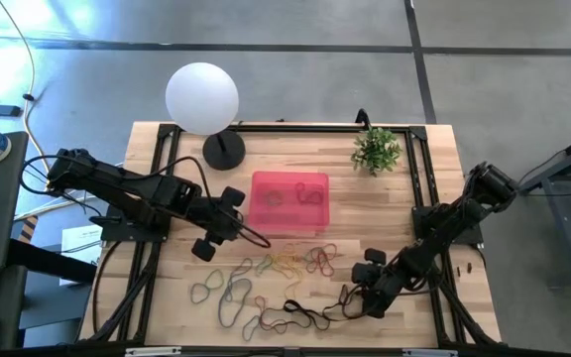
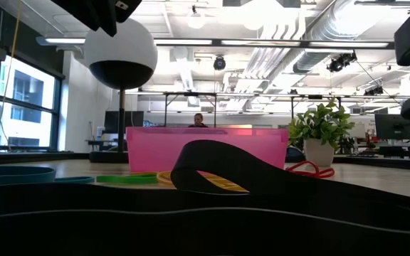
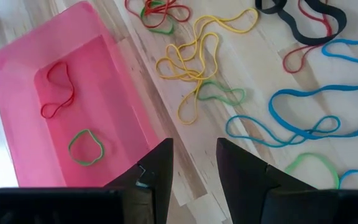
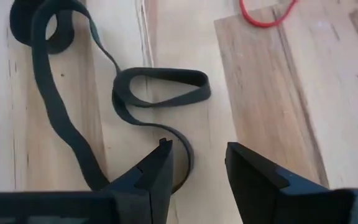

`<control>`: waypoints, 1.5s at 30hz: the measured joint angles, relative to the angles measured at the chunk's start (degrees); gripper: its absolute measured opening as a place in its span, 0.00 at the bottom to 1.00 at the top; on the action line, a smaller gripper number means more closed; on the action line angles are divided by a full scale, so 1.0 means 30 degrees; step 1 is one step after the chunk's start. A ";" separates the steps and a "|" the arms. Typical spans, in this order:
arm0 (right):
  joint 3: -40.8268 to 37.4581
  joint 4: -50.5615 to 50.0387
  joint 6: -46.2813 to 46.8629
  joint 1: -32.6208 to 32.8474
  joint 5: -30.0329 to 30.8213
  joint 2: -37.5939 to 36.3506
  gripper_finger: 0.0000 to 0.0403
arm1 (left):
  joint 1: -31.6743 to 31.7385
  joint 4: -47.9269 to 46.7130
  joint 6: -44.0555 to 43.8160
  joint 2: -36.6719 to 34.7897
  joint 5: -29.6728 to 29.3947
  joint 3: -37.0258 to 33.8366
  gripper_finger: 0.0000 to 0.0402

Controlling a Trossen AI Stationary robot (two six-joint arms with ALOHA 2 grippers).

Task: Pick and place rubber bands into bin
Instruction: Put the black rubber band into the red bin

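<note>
left gripper [image 3: 193, 163] parted, right gripper [image 4: 197, 165] parted

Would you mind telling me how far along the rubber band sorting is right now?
Early days. Done: a red band and a green band lie in the pink bin. In hand: nothing; the left claw is open beside the bin, the right claw open over a black band. Left: the yellow tangle and most other loops.
</note>
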 joint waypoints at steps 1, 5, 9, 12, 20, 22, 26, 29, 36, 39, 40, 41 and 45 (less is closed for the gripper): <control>0.0000 0.0120 -0.0002 0.0015 -0.0026 0.0149 0.34 | 0.0000 -0.0008 -0.0121 0.0000 -0.0005 0.0000 0.28; 0.0007 0.1223 -0.0006 0.0015 -0.0492 0.0946 0.34 | 0.0000 -0.0023 -0.0205 0.0000 0.0000 0.0000 0.28; 0.0054 0.1202 0.0612 0.0029 -0.0038 0.1361 0.34 | 0.0000 -0.0011 -0.0322 0.0000 0.0000 0.0000 0.28; 0.0084 0.0954 0.0820 0.0029 -0.0127 0.1490 0.34 | 0.0007 0.0001 -0.0264 0.0000 0.0000 0.0000 0.28; 0.0073 0.0365 0.1520 0.0146 -0.0278 0.1727 0.10 | 0.0015 0.0048 -0.0183 0.0000 -0.0399 0.0000 0.28; 0.0066 0.0253 0.1787 0.0131 -0.0104 0.1734 0.03 | 0.0015 0.0126 -0.0176 0.0000 -0.0497 0.0000 0.28; 0.0066 -0.0037 0.3323 0.0110 0.0542 0.1714 0.04 | 0.0015 0.0482 -0.0182 0.0000 -0.0840 0.0000 0.28; 0.0020 -0.0207 0.3951 -0.0018 0.1291 0.1360 0.01 | 0.0015 0.0888 -0.0176 0.0000 -0.0860 0.0000 0.28; 0.0432 -0.2070 0.3738 -0.0778 0.4262 -0.0726 0.01 | 0.0051 0.1667 -0.0103 -0.0007 -0.0860 0.0000 0.28; 0.1352 -0.3468 0.2554 -0.1258 0.5313 -0.1524 0.01 | 0.0051 0.1667 -0.0104 -0.0007 -0.0866 0.0000 0.28; 0.1750 -0.3887 0.2073 -0.1432 0.5765 -0.1801 0.01 | 0.0051 0.1667 -0.0103 -0.0007 -0.0860 0.0000 0.28; 0.2126 -0.4295 0.1618 -0.1653 0.6222 -0.2055 0.01 | 0.0051 0.1667 -0.0110 -0.0007 -0.0932 0.0000 0.28; 0.3773 -0.5402 -0.0855 -0.2699 0.7649 -0.2776 0.00 | 0.0051 0.1736 -0.0110 -0.0007 -0.0998 0.0000 0.28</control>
